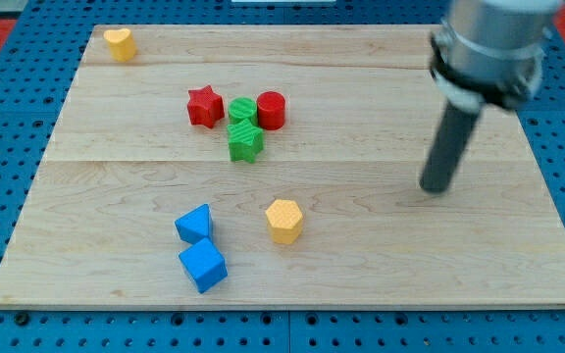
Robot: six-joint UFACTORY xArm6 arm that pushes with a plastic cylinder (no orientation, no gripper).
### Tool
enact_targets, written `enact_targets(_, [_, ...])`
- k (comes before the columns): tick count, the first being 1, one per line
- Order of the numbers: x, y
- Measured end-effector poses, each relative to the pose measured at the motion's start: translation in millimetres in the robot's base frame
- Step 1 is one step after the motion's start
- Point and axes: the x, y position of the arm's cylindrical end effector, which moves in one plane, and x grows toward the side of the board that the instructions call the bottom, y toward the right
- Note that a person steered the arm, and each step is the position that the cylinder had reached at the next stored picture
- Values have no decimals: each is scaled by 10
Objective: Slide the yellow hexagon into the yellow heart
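Note:
The yellow hexagon [283, 220] lies on the wooden board below the middle. The yellow heart [119, 42] sits at the board's top left corner, far from the hexagon. My tip [436, 187] touches the board to the right of the hexagon, well apart from it and from every other block. The dark rod rises from the tip toward the view's top right.
A red star [204, 106], a green cylinder [242, 109], a red cylinder [271, 109] and a green star [245, 140] cluster above the middle. Two blue blocks [194, 224] [202, 266] lie left of the hexagon. The board [518, 265] rests on a blue pegboard.

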Motion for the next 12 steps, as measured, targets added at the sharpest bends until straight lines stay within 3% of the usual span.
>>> enact_targets(1, [324, -552])
enact_targets(2, [380, -1199])
enact_targets(3, [268, -1844])
enact_targets(6, [-213, -2865])
enact_targets(10, [-527, -1588])
enact_targets(12, [-1045, -1430])
